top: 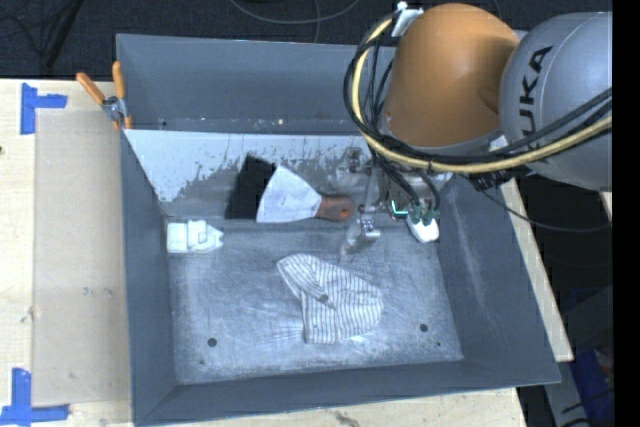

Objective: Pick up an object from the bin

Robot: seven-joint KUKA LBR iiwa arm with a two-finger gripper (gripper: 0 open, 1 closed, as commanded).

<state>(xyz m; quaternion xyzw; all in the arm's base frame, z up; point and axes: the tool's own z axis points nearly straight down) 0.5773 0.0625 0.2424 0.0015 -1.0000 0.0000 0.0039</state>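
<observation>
1. Camera view puts the gripper (365,233) low in the grey bin (490,285), right of centre of the frame, beneath the orange cover (440,75) on the wrist. From this angle I cannot tell whether it is open or closed, and I can make out nothing held in it.
2. Two things lie nearest. A small reddish-brown piece (336,209) is just to its left, and a crumpled striped cloth (332,303) is just below it in the frame, at lower centre of the bin floor.
3. I take the cloth as the likeliest pick. It looks soft, light and limp - nothing to break, and little chance of it skidding away.
4. My worry with it is sag. Taken by a flat edge it may slide out or trail along the floor. I would pinch a raised fold, and the bunched ridge near its upper edge looks best.
5. The reddish-brown piece looks stiff and small, and it is the handle of a scraper with a wide pale blade. I judge it harder to grip - it could slip on the metal.
6. A black block (248,187) at upper centre and a small white thing (193,236) at the left lie well apart from the gripper.
</observation>
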